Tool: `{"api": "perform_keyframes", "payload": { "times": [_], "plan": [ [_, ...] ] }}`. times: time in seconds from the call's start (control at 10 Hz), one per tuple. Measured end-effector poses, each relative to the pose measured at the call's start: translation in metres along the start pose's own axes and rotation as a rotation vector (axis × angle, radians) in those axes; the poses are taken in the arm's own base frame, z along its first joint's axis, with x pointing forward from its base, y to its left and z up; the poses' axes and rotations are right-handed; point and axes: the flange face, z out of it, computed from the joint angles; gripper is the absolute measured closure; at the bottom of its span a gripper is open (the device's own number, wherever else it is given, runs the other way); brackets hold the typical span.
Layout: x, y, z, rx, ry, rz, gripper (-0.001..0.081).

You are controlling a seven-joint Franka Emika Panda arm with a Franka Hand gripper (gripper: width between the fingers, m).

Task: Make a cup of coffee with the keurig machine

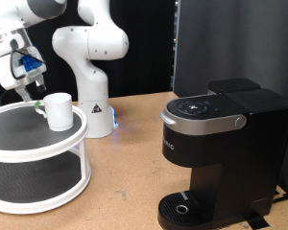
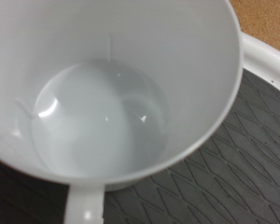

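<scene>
The cup point(image 1: 59, 110) is a plain white mug standing upright on the top tier of a round white two-tier rack point(image 1: 29, 144) at the exterior view's left. My gripper point(image 1: 35, 99) hangs just above the cup's left rim, fingers pointing down. The wrist view looks straight down into the empty cup point(image 2: 103, 112); its handle point(image 2: 84, 207) shows at the frame's edge, and no fingers show there. The keurig machine point(image 1: 221, 144) is a black boxy brewer at the exterior view's right, lid closed, with nothing on its round drip tray point(image 1: 187, 208).
The rack's tiers carry a black patterned mat point(image 2: 224, 159) inside a white rim point(image 2: 271, 61). The robot's white base point(image 1: 91, 86) stands behind the rack on the brown table point(image 1: 125, 182). A dark panel stands behind the machine.
</scene>
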Motion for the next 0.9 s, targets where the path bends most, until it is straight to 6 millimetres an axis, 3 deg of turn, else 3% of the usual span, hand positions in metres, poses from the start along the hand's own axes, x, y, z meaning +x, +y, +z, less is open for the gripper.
{"api": "perform_keyframes", "payload": {
  "times": [0.5,0.9],
  "plan": [
    [-0.001,0.007,0.021,-0.032,-0.018,0.003,0.0001],
    [0.003,0.001,0.025,0.025,-0.024,-0.002,0.0001]
  ]
}}
